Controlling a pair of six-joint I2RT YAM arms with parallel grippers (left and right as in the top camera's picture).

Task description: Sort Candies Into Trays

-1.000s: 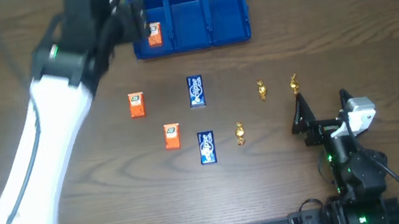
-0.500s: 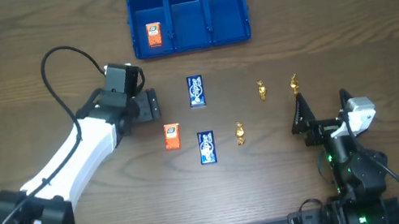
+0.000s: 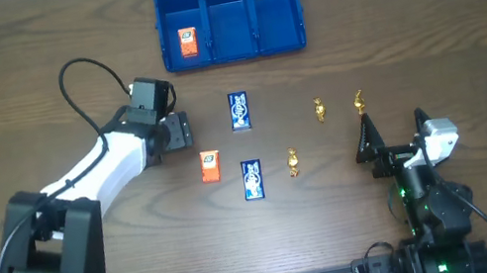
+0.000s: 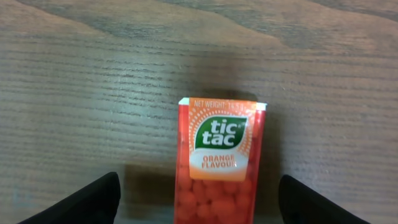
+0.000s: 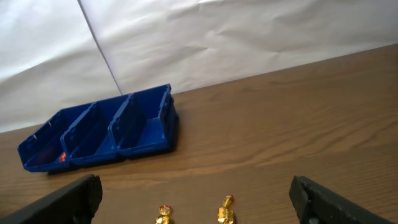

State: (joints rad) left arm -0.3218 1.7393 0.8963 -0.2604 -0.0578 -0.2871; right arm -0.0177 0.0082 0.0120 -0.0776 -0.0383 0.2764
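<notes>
Orange sorting is barely begun: one orange box (image 3: 189, 43) is lodged in the left compartment of the blue tray (image 3: 236, 55). A second orange box (image 4: 222, 162) is straddled on the table (image 3: 465, 27) by the spread jaws of the left gripper (image 3: 178, 131), not yet pinched. A third orange box (image 3: 210, 165), two blue boxes (image 3: 239, 111) and three gold sweets (image 3: 319, 110) are left unsorted, and the right gripper (image 3: 392, 132) is held spread and empty.

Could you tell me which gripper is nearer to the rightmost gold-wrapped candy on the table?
Right. The right gripper sits just short of the small gold-wrapped candy; the left gripper is far off to the left, over a rectangular orange mint box.
</notes>
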